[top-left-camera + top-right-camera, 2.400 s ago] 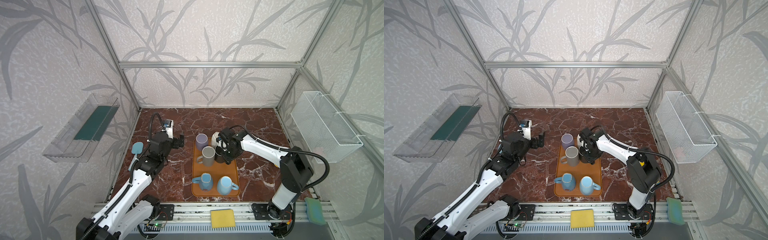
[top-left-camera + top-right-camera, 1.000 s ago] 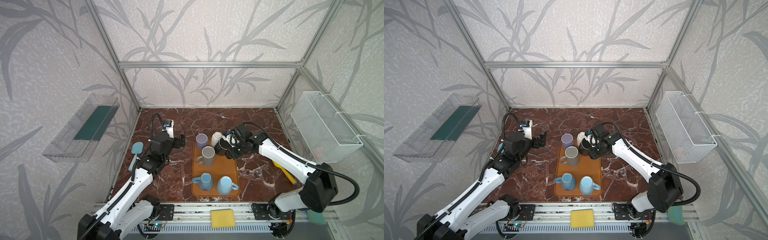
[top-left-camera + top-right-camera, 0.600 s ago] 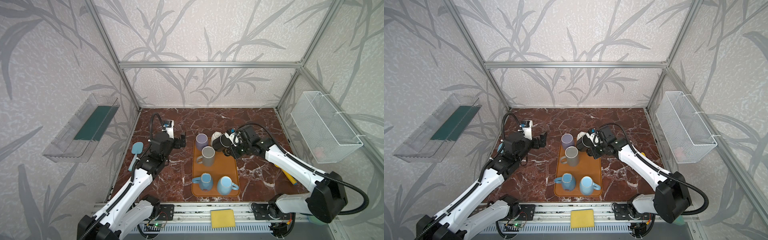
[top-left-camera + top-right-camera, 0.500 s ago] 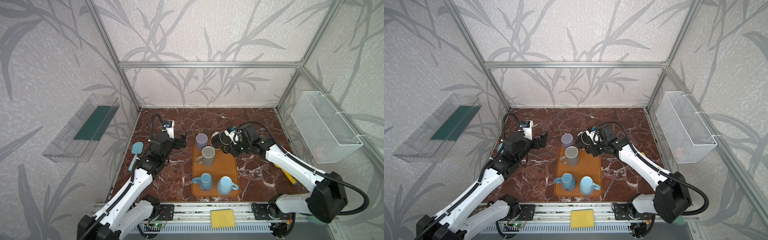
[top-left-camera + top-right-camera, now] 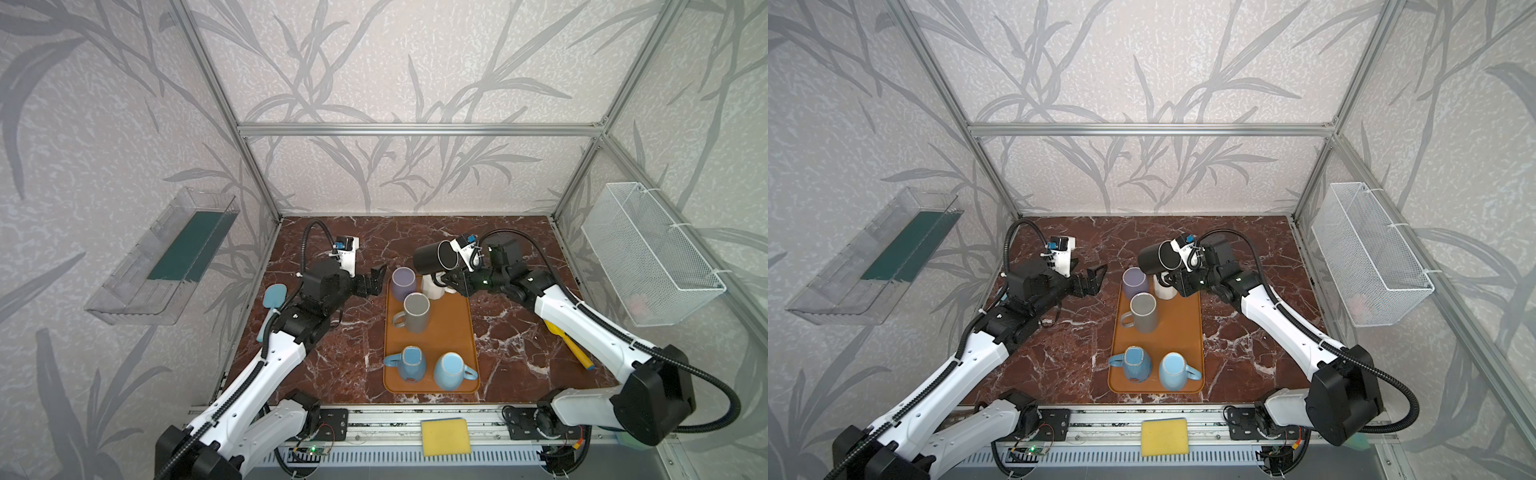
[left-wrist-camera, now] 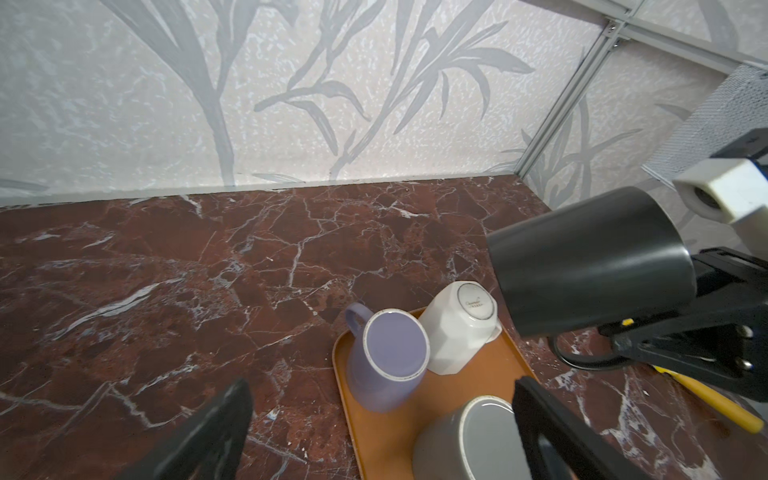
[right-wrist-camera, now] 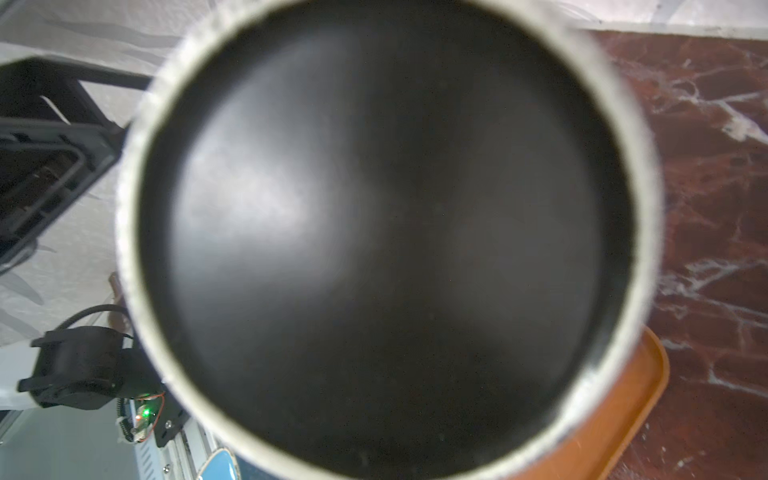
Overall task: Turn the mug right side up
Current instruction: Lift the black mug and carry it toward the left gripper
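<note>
Right hand [image 5: 448, 277] pinching black mug [image 5: 432, 257] — probably by handle — sideways above tray [image 5: 455, 332]; left hand [image 5: 374, 281] spread.

The black mug [image 6: 590, 266] hangs on its side above a corner of the orange tray [image 6: 469, 386], clamped by the right tool [image 6: 623, 336]. On the tray a white mug [image 6: 457, 328], a purple mug [image 6: 390, 353] and a grey mug [image 6: 469, 440] stand base up. The left tool [image 6: 380, 415] has its jaws spread wide above the marble desk [image 6: 208, 270]
</note>
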